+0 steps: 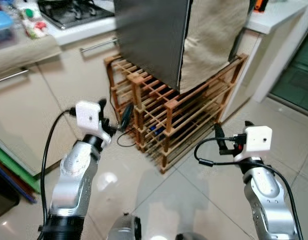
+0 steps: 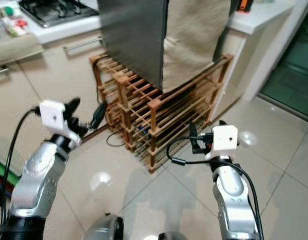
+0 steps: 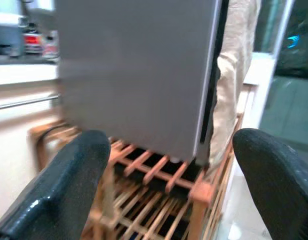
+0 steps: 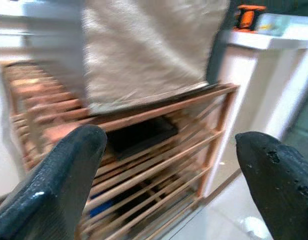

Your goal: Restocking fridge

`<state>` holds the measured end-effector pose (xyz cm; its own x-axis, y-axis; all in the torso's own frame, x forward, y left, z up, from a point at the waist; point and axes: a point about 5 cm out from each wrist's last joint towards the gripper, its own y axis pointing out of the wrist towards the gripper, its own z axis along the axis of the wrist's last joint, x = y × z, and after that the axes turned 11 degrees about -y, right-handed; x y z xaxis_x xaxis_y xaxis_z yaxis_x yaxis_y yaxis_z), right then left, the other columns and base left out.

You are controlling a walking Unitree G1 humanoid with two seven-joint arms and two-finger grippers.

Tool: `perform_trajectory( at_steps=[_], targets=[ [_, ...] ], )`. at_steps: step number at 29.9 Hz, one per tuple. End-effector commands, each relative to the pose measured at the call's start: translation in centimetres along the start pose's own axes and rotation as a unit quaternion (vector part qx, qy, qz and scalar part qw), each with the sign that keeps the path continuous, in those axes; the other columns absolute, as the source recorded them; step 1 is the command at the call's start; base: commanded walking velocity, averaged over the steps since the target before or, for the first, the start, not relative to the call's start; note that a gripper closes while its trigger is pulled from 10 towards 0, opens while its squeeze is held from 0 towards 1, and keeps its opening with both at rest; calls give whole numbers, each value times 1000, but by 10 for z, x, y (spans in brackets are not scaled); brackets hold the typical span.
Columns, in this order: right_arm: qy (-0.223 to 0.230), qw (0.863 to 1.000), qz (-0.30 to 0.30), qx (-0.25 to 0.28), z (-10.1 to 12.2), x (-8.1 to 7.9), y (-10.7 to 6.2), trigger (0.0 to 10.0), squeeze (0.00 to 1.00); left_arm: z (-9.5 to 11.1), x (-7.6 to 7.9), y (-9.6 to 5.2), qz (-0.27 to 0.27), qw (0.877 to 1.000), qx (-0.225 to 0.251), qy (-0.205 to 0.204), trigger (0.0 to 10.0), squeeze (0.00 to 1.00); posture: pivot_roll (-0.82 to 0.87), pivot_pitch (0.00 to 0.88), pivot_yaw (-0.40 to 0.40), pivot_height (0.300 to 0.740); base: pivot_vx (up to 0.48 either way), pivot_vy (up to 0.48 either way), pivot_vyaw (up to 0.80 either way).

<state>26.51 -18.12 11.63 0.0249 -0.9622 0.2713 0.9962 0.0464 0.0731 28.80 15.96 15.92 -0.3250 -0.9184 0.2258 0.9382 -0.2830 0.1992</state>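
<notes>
Left gripper (image 1: pixel 116 120): my jaws stand open, empty.
Right gripper (image 1: pixel 221 137): my jaws open, empty.
Fridge (image 1: pixel 151 40): ahead of both jaws, atop wooden rack (image 1: pixel 164 112), cloth (image 1: pixel 214 35) draped beside.

**Kitchen corner below me**

Ahead of me stands a wooden slatted rack (image 1: pixel 174 125) of several tiers, set on a pale tiled floor (image 1: pixel 194 200); a beige cloth (image 1: pixel 214 35) hangs down over its upper right part; something dark (image 4: pixel 141 135) lies on one of its shelves, too blurred for me to name; a black cable (image 1: pixel 125 140) loops on the tiles just beside the rack's left foot; cream cabinet fronts (image 1: pixel 24 115) with metal bar handles (image 1: pixel 96 46) run along my left, under a worktop bearing a gas hob (image 1: pixel 74 12); a white counter (image 1: pixel 279 12) sits to my right, an orange object (image 4: pixel 245 16) on it.
</notes>
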Motion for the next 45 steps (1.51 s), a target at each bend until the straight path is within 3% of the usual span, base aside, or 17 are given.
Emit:
perform_trajectory(
  at_steps=[1, 4, 13, 20, 25, 28, 35, 45],
  targets=[
    [-23, 999, -25, -4, -3, 10, -4, 10000, 0, -5, 3, 1, -4, 1000, -12, -7, 10000, 0, -125, 7, 13, 660, 480, 0, -644],
    [-36, 999, -26, -10, -5, 12, -3, 10000, 0, -5, 4, 1, -8, 1000, -11, -6, 10000, 0, -126, 4, 13, 660, 160, 0, 0],
    [-16, 1000, -24, -9, -4, 10, 3, 10000, 0, -8, 4, 7, -7, 1000, -25, 15, 10000, 0, -118, 0, 13, 660, 0, 0, -744],
    [-12, 1000, -25, -8, -4, 9, 7, 10000, 0, -8, 3, 12, 3, 1000, -25, 6, 10000, 0, -116, 0, 14, 660, 0, 0, -643],
    [-7, 1000, -27, 2, -1, 8, 16, 10000, 0, -8, 4, 26, 20, 1000, -13, -12, 10000, 0, -121, 0, 15, 668, 0, 0, -539],
    [-4, 1000, -28, 9, 3, 9, 21, 10000, 0, -5, 3, 30, 43, 999, -4, -23, 10000, 0, -118, 0, 20, 686, 0, 0, 0],
    [-34, 999, -31, -5, -2, 5, 24, 10000, 0, -10, 7, 30, 23, 999, -8, -22, 10000, 0, -132, 0, 32, 699, 0, 0, 0],
    [-1, 999, -36, -15, -4, 10, 25, 10000, 0, -9, 9, 33, 14, 1000, -9, -3, 10000, 0, -144, 0, 41, 714, 0, 0, 0]
  ],
)
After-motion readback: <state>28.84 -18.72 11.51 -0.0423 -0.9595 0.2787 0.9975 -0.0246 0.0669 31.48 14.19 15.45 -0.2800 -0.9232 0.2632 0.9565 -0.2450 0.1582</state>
